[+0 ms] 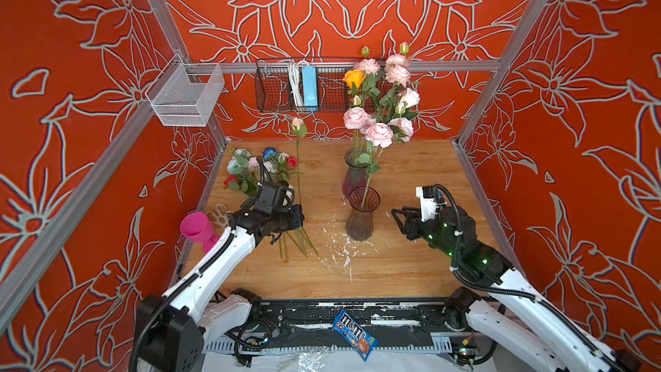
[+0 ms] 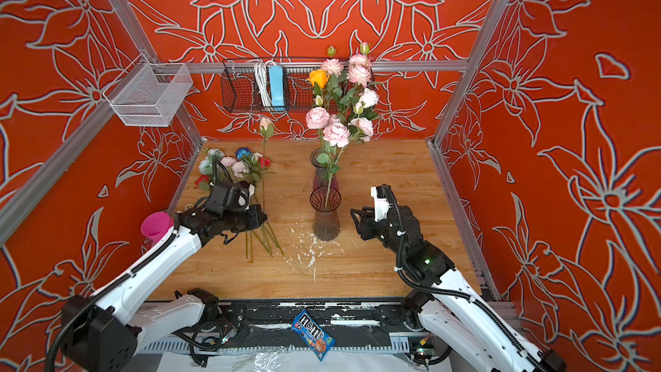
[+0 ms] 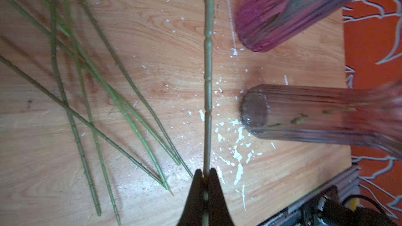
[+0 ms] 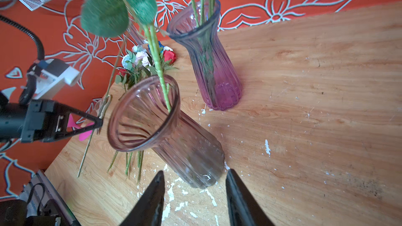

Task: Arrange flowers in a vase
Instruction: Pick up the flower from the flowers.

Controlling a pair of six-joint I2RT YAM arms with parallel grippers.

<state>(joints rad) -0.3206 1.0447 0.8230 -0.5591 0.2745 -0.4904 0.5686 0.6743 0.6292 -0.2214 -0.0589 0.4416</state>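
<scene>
My left gripper [image 1: 302,216] [image 3: 204,172] is shut on the green stem [image 3: 207,61] of a pale pink rosebud flower [image 1: 297,125], which stands upright left of the vases. A smoky clear vase [image 1: 361,216] [image 4: 191,148] in front holds one leafy stem. Behind it a purple vase [image 1: 354,173] [image 4: 215,72] holds several pink, white and orange flowers [image 1: 379,109]. More flowers [image 1: 257,169] lie in a heap at the back left, their stems [image 3: 97,96] spread on the table. My right gripper [image 1: 395,214] [image 4: 195,171] is open in the air to the right of the clear vase, holding nothing.
A pink goblet [image 1: 196,227] and scissors [image 1: 218,212] sit at the table's left edge. On the walls hang a white mesh basket [image 1: 186,94] and a black wire basket [image 1: 272,84] with a blue power strip. A candy bag [image 1: 354,334] lies below the front rail. White flecks [image 1: 339,252] dot the wood.
</scene>
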